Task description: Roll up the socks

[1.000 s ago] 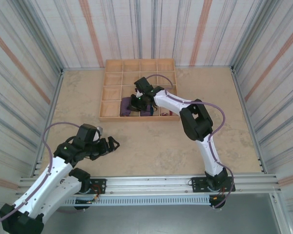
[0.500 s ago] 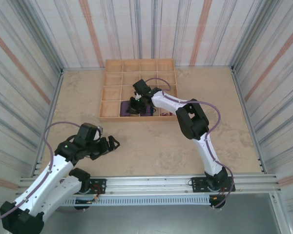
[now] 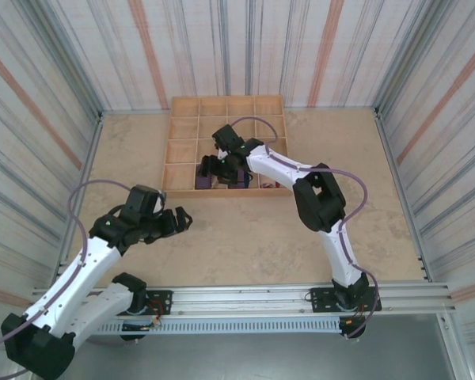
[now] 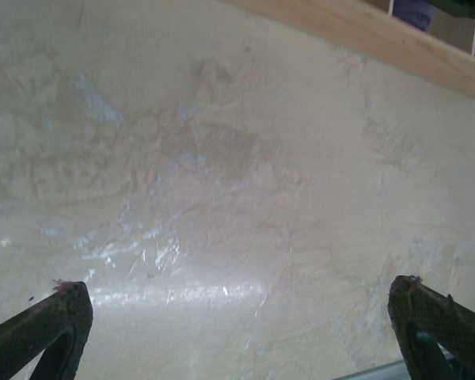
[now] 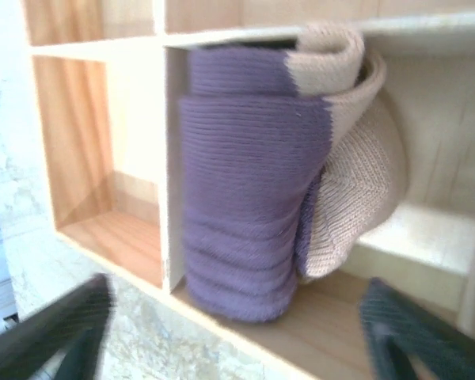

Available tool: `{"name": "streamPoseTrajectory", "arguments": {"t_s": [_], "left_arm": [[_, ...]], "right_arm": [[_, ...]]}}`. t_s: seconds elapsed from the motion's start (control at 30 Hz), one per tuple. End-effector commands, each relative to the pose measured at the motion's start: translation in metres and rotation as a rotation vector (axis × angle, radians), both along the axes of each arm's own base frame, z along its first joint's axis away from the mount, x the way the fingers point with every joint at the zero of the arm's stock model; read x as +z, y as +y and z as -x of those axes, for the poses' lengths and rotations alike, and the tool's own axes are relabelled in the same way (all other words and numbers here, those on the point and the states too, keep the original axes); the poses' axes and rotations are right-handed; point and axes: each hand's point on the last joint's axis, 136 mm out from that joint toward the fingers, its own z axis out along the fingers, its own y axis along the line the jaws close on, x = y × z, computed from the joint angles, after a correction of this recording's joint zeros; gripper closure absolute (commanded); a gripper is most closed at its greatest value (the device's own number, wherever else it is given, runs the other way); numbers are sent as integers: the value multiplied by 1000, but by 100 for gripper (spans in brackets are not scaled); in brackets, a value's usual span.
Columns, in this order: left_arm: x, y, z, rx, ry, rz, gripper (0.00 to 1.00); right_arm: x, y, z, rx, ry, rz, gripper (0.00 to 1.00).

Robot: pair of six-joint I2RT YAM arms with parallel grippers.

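Setting: pale, stone-patterned desk (image 3: 245, 237) between striped walls; wooden divided tray (image 3: 186, 127) at the far centre.
Sock: dark purple sock with tan toe (image 5: 245, 198), rolled into a fat bundle with the tan end wrapped round the outside.
Sock's place: a near-row compartment of the tray, left of centre, pressed against a divider wall; compartment beside it bare.
Right gripper (image 5: 236, 321): poised over that compartment, fingers (image 5: 63, 324) spread wide on either side of the roll, apparently not touching it.
Left gripper (image 4: 237, 317): well above bare desk, near and left of the tray, fingers apart, nothing between them.
Step, by judgement: roll seemingly finished and set in its compartment; letting go or just about to.
Doing it well: fingers kept wide, a straight pull away from the compartment, no brushing of the tan flap or loose knit.
Risk: snagged fabric, an unwinding roll, or a bundle dragged over the divider.
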Motion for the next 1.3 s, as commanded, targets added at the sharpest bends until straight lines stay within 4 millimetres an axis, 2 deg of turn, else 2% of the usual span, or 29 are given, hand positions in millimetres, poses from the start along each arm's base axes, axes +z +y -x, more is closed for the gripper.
{"name": "streamPoseTrajectory", "arguments": {"t_s": [0.0,0.1,0.2,0.3,0.4,0.53,0.63,0.73,0.83,0.93,1.07,1.2,1.27], "left_arm": [[10,7,-22,-24,-74,-58,1],[15,11,-46,-22,-125,-43,1],[19,20,-72,-26,-214,-80,1],[27,30,-98,-51,-365,-180,1],[32,42,-124,-66,-519,-286,1],[16,70,-146,-79,-588,-396,1],[4,93,-150,-46,-617,-397,1],[-8,111,-151,-12,-662,-398,1],[-12,123,-155,20,-704,-405,1],[-8,124,-164,16,-755,-422,1],[-15,121,-173,16,-811,-405,1],[-26,110,-178,-20,-842,-347,1],[-32,108,-181,-25,-845,-368,1]], "right_arm": [[61,-16,2,39,-206,43,1],[92,-31,10,49,-386,92,1],[116,-58,18,26,-525,153,1],[137,-95,25,-26,-649,213,1],[147,-137,29,-84,-712,276,1],[137,-203,29,-182,-673,384,1],[125,-255,34,-253,-671,498,1],[110,-303,38,-330,-635,535,1],[96,-343,42,-389,-630,570,1],[88,-372,44,-421,-710,643,1],[69,-408,43,-462,-742,689,1],[47,-424,37,-426,-798,715,1],[47,-435,34,-538,-858,661,1]]}}
